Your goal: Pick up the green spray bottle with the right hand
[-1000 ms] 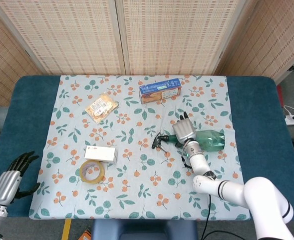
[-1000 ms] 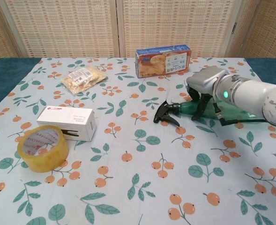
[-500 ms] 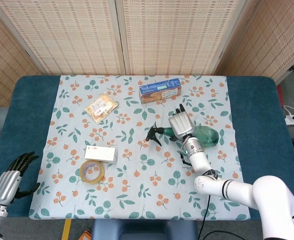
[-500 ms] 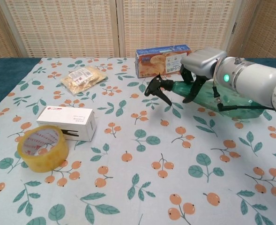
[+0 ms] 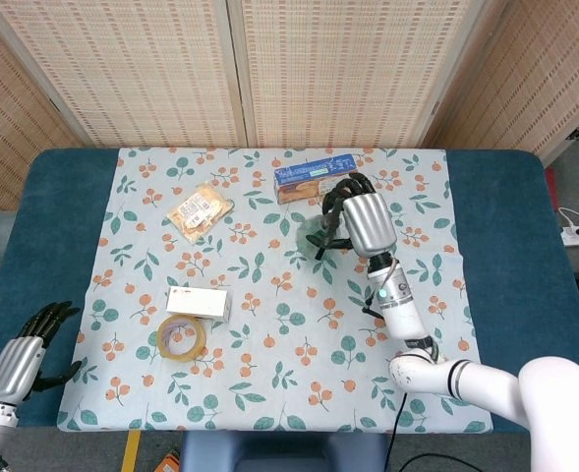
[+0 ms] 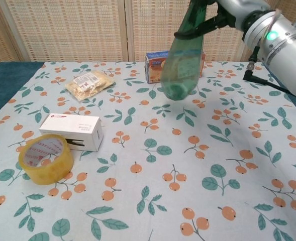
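The green spray bottle [image 6: 180, 64] hangs in the air above the table, base down and tilted, its translucent body in front of the biscuit box. My right hand [image 6: 219, 15] grips it around the neck at the top edge of the chest view; the spray head is hidden. From the head camera, my right hand [image 5: 361, 220] is raised toward the lens and covers most of the bottle [image 5: 315, 234], so only a green sliver shows at its left. My left hand [image 5: 21, 358] hangs open beyond the tablecloth at the lower left, holding nothing.
On the floral tablecloth [image 5: 269, 393] lie a blue-and-orange biscuit box [image 5: 314, 179] at the back, a snack packet [image 5: 200, 210] at back left, a white box [image 5: 199, 304] and a roll of yellow tape [image 5: 182, 337] at front left.
My right hand has lifted the bottle off the cloth and swung it up from lying flat to hanging base down, high above the table. The left hand has barely moved.
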{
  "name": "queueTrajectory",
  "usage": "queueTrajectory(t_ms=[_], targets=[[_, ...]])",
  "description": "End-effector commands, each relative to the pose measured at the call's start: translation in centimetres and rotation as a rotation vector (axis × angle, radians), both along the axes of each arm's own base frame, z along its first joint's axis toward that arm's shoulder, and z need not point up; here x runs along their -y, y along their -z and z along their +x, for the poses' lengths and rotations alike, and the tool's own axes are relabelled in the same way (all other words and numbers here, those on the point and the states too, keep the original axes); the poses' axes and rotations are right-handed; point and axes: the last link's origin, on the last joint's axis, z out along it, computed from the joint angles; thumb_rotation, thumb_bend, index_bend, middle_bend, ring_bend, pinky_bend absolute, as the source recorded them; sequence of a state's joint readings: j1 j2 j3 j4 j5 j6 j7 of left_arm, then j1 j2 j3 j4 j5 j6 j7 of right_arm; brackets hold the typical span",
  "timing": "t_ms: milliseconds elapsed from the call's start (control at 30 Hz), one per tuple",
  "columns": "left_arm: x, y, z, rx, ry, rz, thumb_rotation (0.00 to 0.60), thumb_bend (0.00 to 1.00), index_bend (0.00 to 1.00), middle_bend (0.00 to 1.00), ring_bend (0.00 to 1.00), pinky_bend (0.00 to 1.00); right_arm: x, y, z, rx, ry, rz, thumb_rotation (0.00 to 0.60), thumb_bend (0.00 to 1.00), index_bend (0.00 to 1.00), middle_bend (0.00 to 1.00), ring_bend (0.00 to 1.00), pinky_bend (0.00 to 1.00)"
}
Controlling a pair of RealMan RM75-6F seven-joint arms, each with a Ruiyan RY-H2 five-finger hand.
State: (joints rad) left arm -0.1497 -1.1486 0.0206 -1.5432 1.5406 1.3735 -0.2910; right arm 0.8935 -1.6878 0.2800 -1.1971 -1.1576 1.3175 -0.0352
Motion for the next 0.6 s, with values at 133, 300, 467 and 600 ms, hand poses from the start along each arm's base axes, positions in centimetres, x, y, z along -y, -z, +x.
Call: queueTrajectory(t_ms=[133, 300, 467, 600], targets=[[0.0, 0.1, 0.0, 0.0, -0.005, -0.01, 0.6, 0.25, 0.17, 0.07, 0.0, 0.11, -1.3, 0.6, -2.7, 0.27, 0.002, -0.049, 0.6, 0.06, 0.92, 0.5, 0.29, 0.2], [-0.1, 0.3, -0.1, 0.002, -0.01, -0.015, 0.6, 0.25, 0.17, 0.07, 0.0, 0.11, -1.1, 1.5, -3.5, 0.273, 0.02, -0.039, 0.6, 0.07, 0.92, 0.5, 0.29, 0.2], [-0.2, 0.4, -0.1, 0.006, -0.015, -0.022, 0.6, 0.25, 0.17, 0.07, 0.0, 0.11, -0.9, 1.5, -3.2, 0.293, 0.031, -0.041, 0.6, 0.08, 0.92, 0.5, 0.29, 0.2], [-0.2, 0.4, -0.1, 0.009, -0.015, -0.023, 0.6, 0.25, 0.17, 0.07, 0.0, 0.11, -0.7, 1.4, -2.9, 0.28, 0.062, -0.04, 0.6, 0.09, 0.92, 0.5, 0.29, 0.2]])
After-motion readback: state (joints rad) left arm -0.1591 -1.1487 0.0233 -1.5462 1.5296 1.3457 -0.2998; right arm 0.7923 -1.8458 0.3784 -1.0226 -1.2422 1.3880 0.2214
